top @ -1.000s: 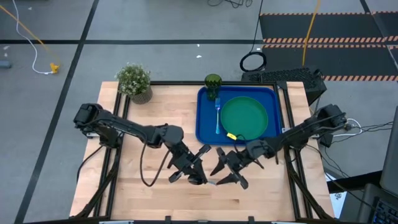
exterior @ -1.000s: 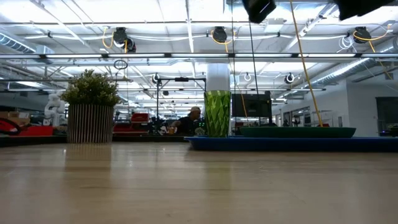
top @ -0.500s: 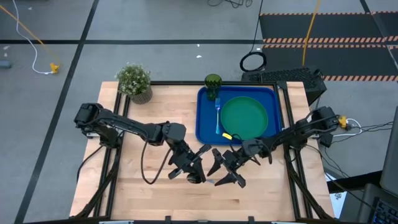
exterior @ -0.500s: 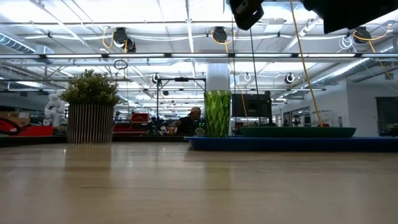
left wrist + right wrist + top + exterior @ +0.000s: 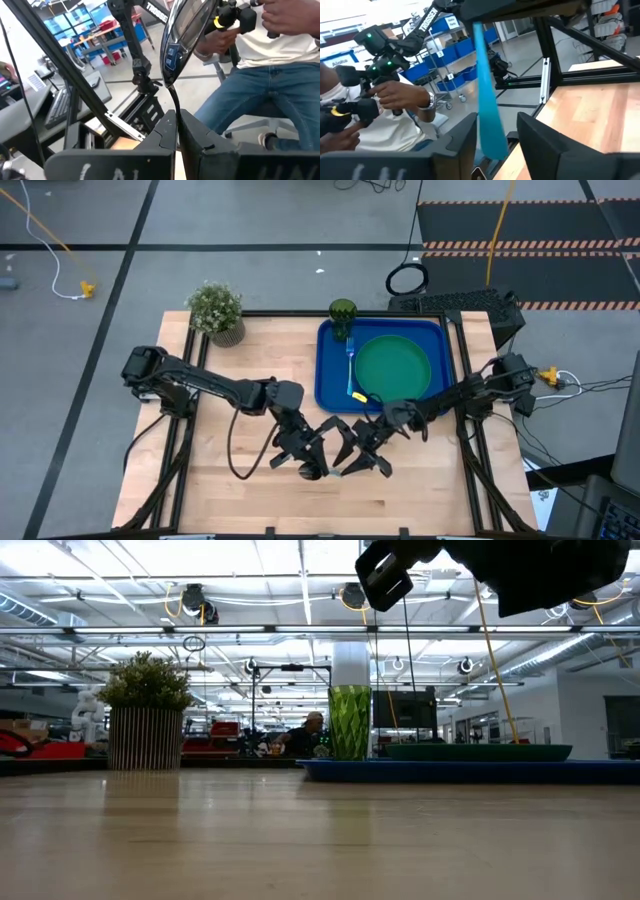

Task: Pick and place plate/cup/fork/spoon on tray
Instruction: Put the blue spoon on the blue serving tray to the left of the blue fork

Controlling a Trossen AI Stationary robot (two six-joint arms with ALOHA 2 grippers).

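The spoon is in my left gripper, above the table's near middle. Its metal bowl sticks out past the fingertips. My right gripper is open, just right of the left one. Its fingers stand on either side of the spoon's light-blue handle. The blue tray lies at the far right. It carries the green plate, the fork and the dark-green cup at its far left corner. My left gripper pinches the spoon's thin metal neck, just below the bowl, between its two fingers. The bowl stands out beyond the fingertips. The spoon is lifted clear of the table. My right gripper: I cannot tell whether a finger touches the handle.
A potted plant stands at the table's far left corner. A seated person with hand controllers shows beyond the table in both wrist views. Bare wood lies along the table's near side.
My right gripper has barely moved, staying just right of my left gripper and the spoon it holds. My left gripper has stayed almost where it was, still shut on the spoon.
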